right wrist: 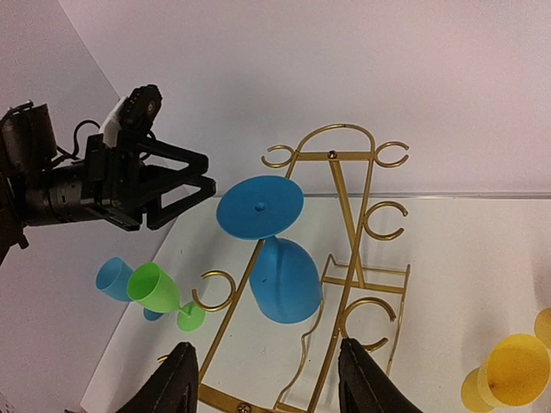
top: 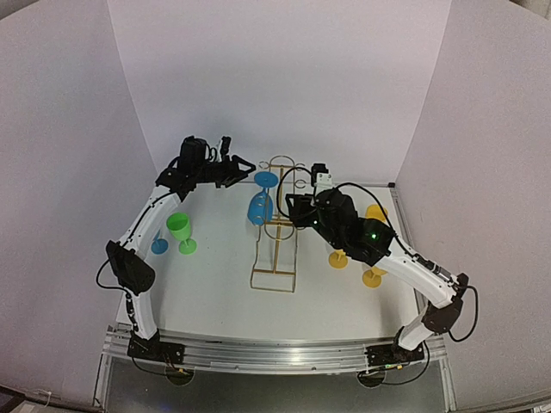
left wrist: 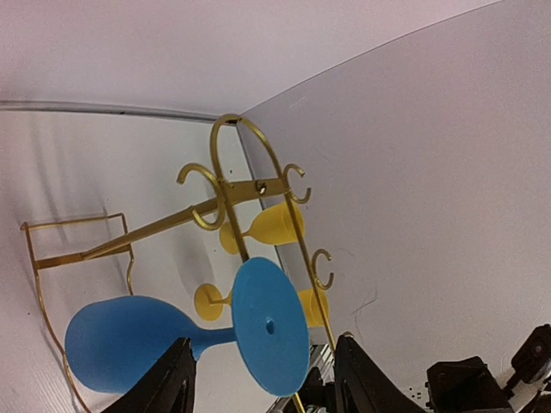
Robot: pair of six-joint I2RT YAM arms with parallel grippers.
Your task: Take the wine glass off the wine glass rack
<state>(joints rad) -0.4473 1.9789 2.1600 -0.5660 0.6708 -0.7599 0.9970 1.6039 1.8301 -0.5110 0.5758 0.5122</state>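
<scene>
The left end effector [right wrist: 209, 172] has its jaws parted and grips nothing. In its own wrist view we see the round foot of the blue wine glass [right wrist: 288, 280] between the two fingers, with a gap on either side. From the right wrist view the fingertips stand just beside that foot. The right end effector [right wrist: 269, 348] likewise shows parted jaws with no hold on anything, and the lower rails of the wine glass rack [right wrist: 332, 155] appear between its fingers. The blue wine glass hangs inverted on the left side of this gold wire rack, foot uppermost near the rounded top end and bowl below. We find the rack at the middle of the white counter [top: 215, 292], between the two arms. To its left stands a green wine glass [top: 179, 228] with a light blue glass [top: 159, 246] just beside it. To its right are yellow wine glasses [top: 372, 277].
</scene>
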